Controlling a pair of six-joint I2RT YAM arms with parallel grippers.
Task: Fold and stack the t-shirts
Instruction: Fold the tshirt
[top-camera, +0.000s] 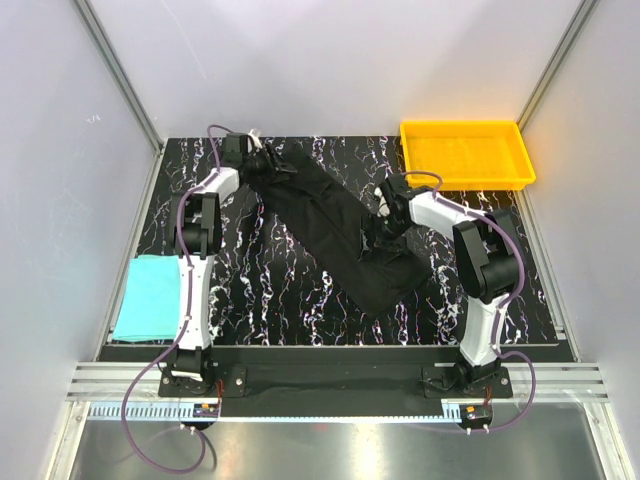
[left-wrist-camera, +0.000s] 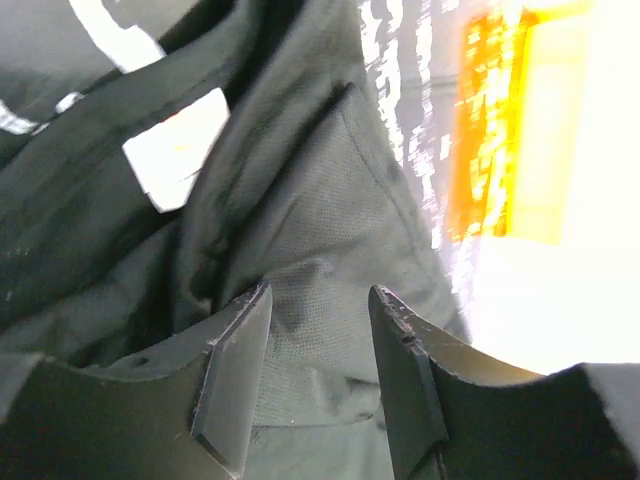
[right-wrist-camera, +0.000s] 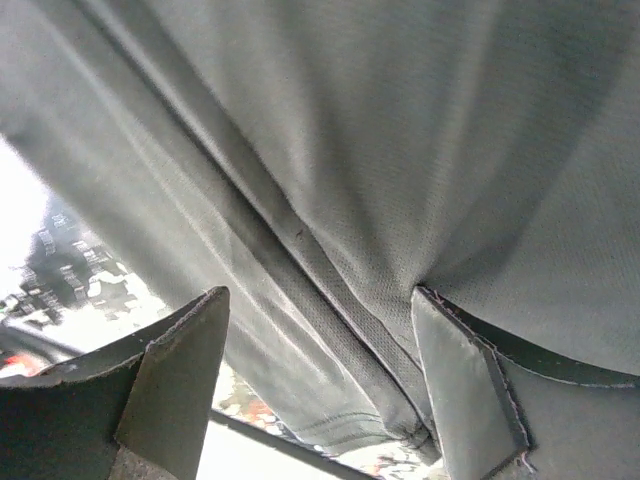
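Note:
The black t-shirt (top-camera: 340, 235) lies bunched in a diagonal band from far left to near right on the marbled table. Its white neck label (left-wrist-camera: 175, 145) shows in the left wrist view. My left gripper (top-camera: 256, 152) is at the shirt's far-left end, near the collar. In its wrist view the gripper (left-wrist-camera: 320, 290) stands open with black cloth (left-wrist-camera: 320, 230) between the fingers. My right gripper (top-camera: 386, 215) is over the shirt's right side. In its wrist view the gripper (right-wrist-camera: 320, 292) is wide open against the cloth (right-wrist-camera: 400, 150). The teal t-shirt (top-camera: 150, 297) lies folded at the left edge.
A yellow plastic tray (top-camera: 465, 152) stands at the far right corner and shows blurred in the left wrist view (left-wrist-camera: 500, 130). White enclosure walls surround the table (top-camera: 260, 290). The arm bases sit at the near edge.

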